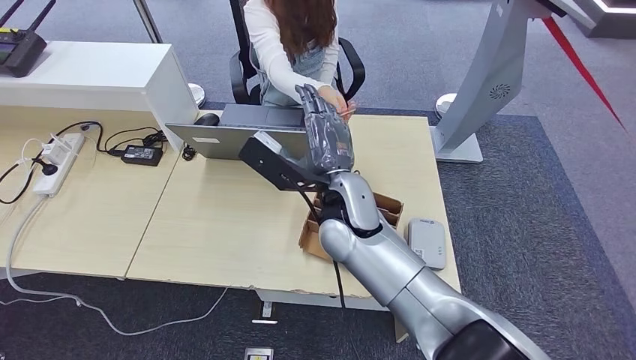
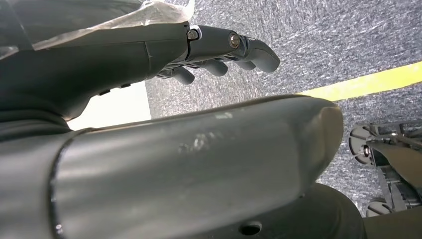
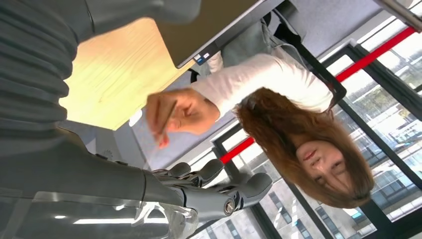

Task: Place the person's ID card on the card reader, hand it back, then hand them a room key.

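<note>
The right hand (image 1: 328, 127) is reaching across the desk (image 1: 225, 217), fingers apart and holding nothing. Just beyond it, the person's hand (image 3: 181, 113) is pinching a blurred card (image 3: 167, 118), seen edge-on; its long axis is unclear.

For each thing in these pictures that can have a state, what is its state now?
right hand: stretched toward the person, holds nothing.
left hand: hangs over the floor, fingers partly curled, holds nothing.
person's hand: holds a thin card.
laptop: open, on the desk.
card reader: flat on the desk, nothing on it.
cardboard box: open on top.
power strip: plugs in it.
</note>
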You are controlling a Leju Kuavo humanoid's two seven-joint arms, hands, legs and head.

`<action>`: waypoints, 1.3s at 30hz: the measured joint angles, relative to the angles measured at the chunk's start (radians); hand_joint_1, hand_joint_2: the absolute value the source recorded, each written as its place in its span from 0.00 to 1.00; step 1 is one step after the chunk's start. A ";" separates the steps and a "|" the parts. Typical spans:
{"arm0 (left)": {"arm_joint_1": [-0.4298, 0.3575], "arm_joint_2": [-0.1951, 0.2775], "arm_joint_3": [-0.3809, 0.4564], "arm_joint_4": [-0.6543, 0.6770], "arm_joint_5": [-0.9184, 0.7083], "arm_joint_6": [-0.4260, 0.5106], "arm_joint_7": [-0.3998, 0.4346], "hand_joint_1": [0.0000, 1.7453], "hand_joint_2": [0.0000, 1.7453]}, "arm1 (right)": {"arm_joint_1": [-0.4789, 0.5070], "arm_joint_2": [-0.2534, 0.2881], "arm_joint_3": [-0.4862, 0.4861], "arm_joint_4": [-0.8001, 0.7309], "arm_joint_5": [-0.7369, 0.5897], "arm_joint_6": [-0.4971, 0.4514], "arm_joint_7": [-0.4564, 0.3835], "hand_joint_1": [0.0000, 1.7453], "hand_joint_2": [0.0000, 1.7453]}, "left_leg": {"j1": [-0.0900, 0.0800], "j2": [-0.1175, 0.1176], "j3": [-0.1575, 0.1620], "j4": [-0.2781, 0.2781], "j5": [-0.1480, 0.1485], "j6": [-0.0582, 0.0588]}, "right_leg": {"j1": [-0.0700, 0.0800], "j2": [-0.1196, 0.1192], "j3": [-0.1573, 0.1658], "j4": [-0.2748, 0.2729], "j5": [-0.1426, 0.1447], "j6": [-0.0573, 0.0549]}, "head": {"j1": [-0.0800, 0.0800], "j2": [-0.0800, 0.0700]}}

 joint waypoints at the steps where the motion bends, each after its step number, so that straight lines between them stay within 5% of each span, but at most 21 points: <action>1: 0.000 0.000 0.000 0.000 0.000 0.001 0.000 0.00 0.00 | 0.002 0.001 0.000 -0.001 -0.010 -0.011 -0.014 0.00 1.00 | 0.000 0.000 0.000 0.000 0.000 0.000 | 0.000 0.000 0.000 0.000 0.000 0.000 | 0.000 0.000; 22: 0.003 0.010 0.000 0.000 0.028 0.010 0.006 0.00 0.00 | 0.096 -0.009 -0.014 -0.215 -0.143 -0.073 -0.131 0.00 1.00 | 0.000 0.000 0.001 0.000 0.000 0.000 | 0.000 0.000 0.000 0.000 0.000 0.000 | 0.000 0.000; 39: 0.011 0.009 0.006 0.000 0.074 0.039 0.024 0.00 0.00 | 0.397 -0.185 -0.102 -0.656 -0.321 -0.151 -0.247 0.00 1.00 | 0.000 0.001 0.002 0.000 -0.001 0.000 | 0.000 0.001 0.000 -0.001 0.000 0.000 | 0.000 0.000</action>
